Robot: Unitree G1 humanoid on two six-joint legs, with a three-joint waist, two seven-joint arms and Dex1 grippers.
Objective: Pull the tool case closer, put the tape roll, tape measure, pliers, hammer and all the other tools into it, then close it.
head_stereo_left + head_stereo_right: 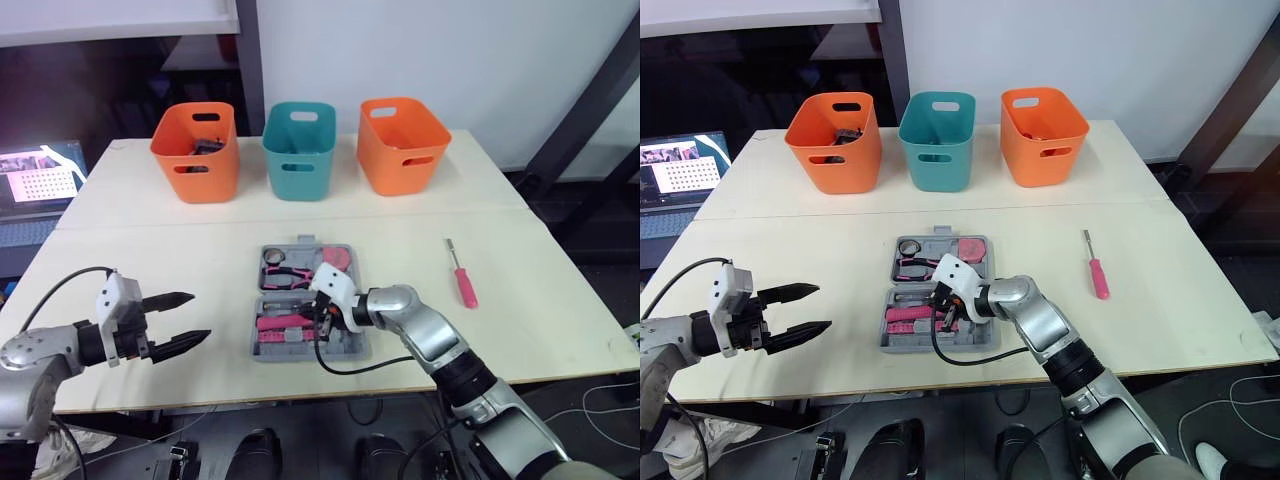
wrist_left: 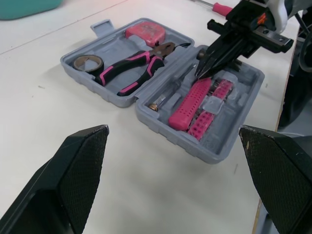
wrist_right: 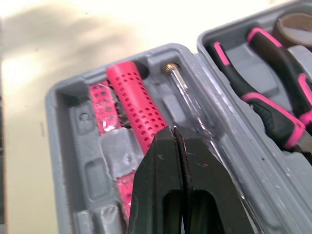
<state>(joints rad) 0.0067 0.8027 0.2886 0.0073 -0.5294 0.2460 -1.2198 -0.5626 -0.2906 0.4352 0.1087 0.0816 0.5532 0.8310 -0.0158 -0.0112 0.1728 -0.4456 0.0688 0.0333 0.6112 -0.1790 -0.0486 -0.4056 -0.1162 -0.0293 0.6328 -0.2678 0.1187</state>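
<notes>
Standing at the table, I observe the grey tool case lying open and flat in the middle of the near half, its two halves side by side, one nearer the robot and one farther.

The far half holds the tape roll, the pink-and-black pliers and the pink tape measure, each seated in its own recess. The near half holds a pink perforated handle, a pink bit strip beside it, and a clear-handled tool with a brass end along the hinge side.

The right gripper is over the near half, pointing at the right end of the pink perforated handle. Its fingers are pressed together with nothing between them. Whether the tip touches the handle cannot be told.

The left gripper hovers above bare table to the left of the case, well apart from it, with fingers spread wide and empty.

A pink screwdriver lies on the table to the right of the case, outside it.

Along the far edge stand an orange basket, a teal basket and a second orange basket. A laptop sits off the table's left side.
</notes>
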